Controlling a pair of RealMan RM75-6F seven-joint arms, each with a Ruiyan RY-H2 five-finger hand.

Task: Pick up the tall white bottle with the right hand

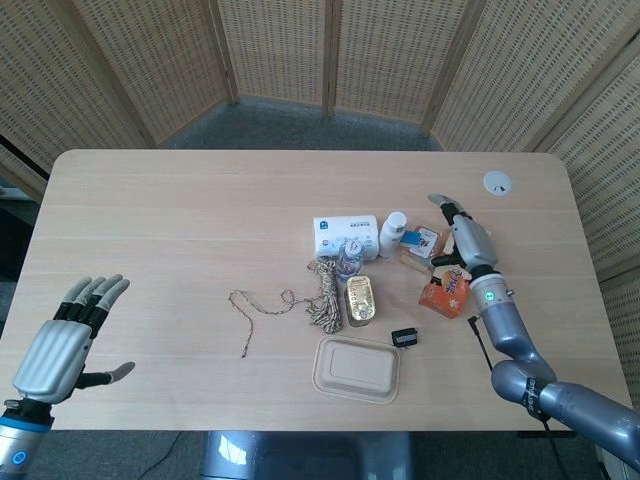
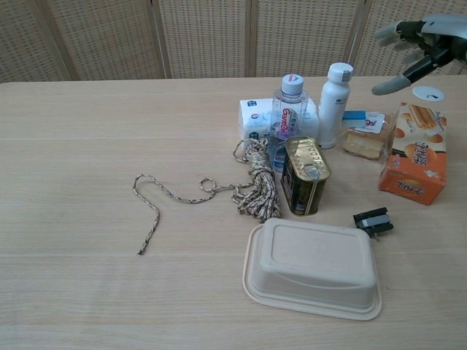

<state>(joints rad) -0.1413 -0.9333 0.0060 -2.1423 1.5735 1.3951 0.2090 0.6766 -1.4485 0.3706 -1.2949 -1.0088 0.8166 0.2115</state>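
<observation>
The tall white bottle (image 1: 394, 233) (image 2: 334, 105) stands upright near the table's middle, right of a clear water bottle (image 2: 287, 114). My right hand (image 1: 463, 237) (image 2: 419, 45) hovers above the orange snack box (image 1: 455, 268), to the right of the white bottle and apart from it, fingers spread and holding nothing. My left hand (image 1: 64, 339) is open at the table's front left, far from the bottle, and shows only in the head view.
Around the bottle stand a white tissue pack (image 2: 257, 117), a gold tin can (image 2: 304, 176), a wrapped snack (image 2: 365, 138) and a coiled rope (image 2: 248, 186). A beige lidded tray (image 2: 314, 267) and a small black clip (image 2: 373, 221) lie nearer the front. A white disc (image 1: 497, 182) is set in the table.
</observation>
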